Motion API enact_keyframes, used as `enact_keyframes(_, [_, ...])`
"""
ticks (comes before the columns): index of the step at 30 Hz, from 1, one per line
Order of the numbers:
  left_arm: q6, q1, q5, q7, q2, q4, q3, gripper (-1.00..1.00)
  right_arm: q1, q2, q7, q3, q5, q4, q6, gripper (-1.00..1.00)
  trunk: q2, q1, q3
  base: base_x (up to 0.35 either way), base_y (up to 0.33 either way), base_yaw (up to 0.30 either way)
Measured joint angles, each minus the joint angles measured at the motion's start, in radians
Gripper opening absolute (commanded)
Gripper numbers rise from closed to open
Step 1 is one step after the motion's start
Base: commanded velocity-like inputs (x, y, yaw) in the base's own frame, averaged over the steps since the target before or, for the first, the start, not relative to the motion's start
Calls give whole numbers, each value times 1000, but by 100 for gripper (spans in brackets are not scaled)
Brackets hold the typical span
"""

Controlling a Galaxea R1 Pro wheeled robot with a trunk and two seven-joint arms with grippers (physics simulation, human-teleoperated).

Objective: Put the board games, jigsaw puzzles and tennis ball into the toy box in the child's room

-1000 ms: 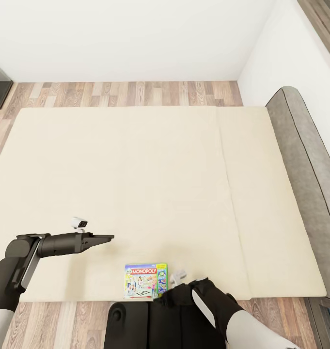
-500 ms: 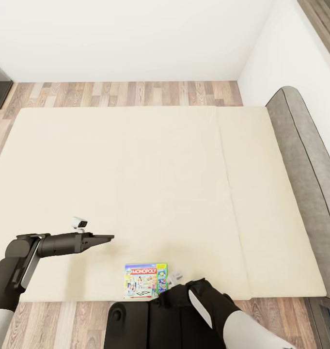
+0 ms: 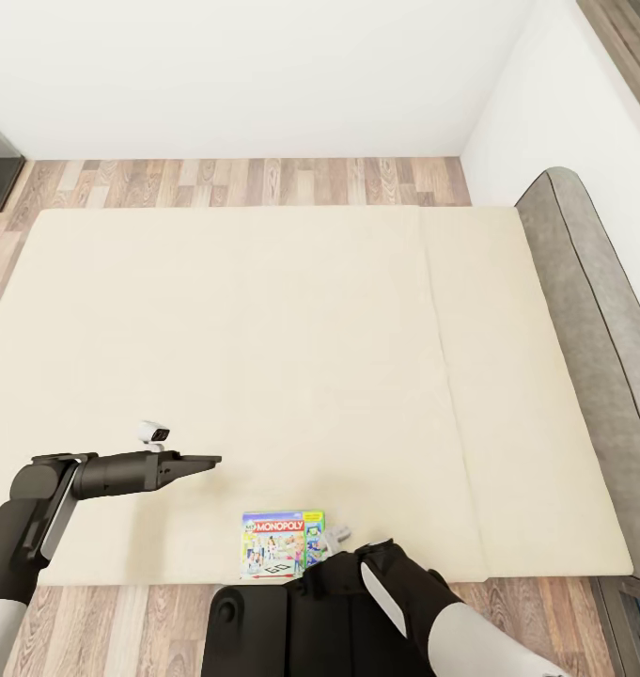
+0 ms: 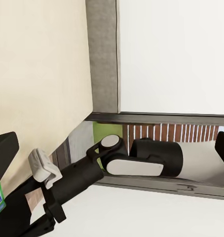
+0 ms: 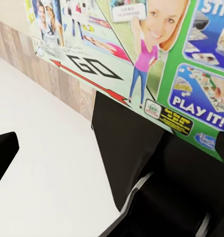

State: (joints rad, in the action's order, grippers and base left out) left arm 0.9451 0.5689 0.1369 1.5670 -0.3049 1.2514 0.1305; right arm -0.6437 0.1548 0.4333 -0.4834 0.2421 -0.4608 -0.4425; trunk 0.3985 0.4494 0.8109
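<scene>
Two grippers are present: the left gripper hovers over the bed near its front edge, fingers wide open, nothing held. The right gripper sits at the front edge just beside the Monopoly game, mostly hidden behind its own arm, so its finger state cannot be told; the right wrist view shows the box print close up. One Monopoly game lies flat at the bed's front edge, with the grey headboard along the right edge and plank floor beyond the far edge.
</scene>
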Motion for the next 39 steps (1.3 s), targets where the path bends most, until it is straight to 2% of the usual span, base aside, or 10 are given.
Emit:
enact_keyframes(9, [0, 0, 0, 0, 0, 0, 0, 100, 0, 0, 0, 0, 1, 8, -3, 100, 0, 0, 0, 0, 0, 0])
enact_keyframes(24, [0, 0, -1, 0, 0, 0, 0, 100, 0, 3, 0, 1, 1, 74, -2, 100, 0, 0, 0, 0, 0, 0])
enact_keyframes(39, [0, 0, 0, 0, 0, 0, 0, 100, 1, 7, -1, 0, -1, 81, 4, 100, 0, 0, 0, 0, 0, 0])
